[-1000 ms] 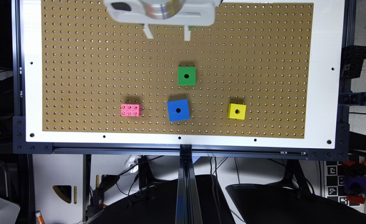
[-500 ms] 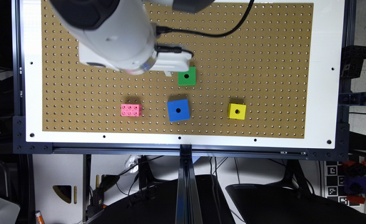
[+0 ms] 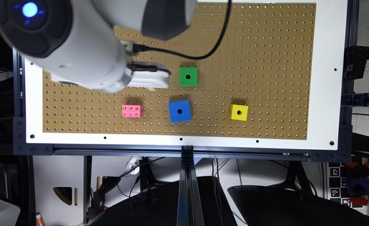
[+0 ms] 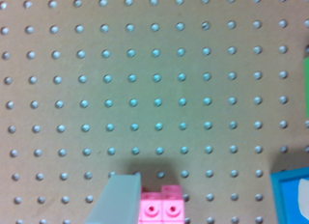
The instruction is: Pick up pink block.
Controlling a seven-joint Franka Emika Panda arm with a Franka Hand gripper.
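The pink block (image 3: 132, 111) lies on the pegboard (image 3: 266, 47) where it lay before, to the exterior view's left of the blue cube (image 3: 179, 111). Since half a second ago the arm (image 3: 68, 47) has swung toward the exterior view's lower left, its white gripper (image 3: 148, 80) above the block, apart from it. The fingers (image 4: 118, 200) are spread.

In the wrist view the pink block (image 4: 161, 208) is cut off by the picture's edge, and one pale finger (image 4: 117, 200) covers one of its ends. The blue cube (image 4: 292, 197) and a sliver of the green cube (image 4: 306, 89) are also cropped there. In the exterior view the arm (image 3: 74, 44) hides a corner of the pegboard (image 3: 266, 47) and most of the white gripper (image 3: 148, 80).
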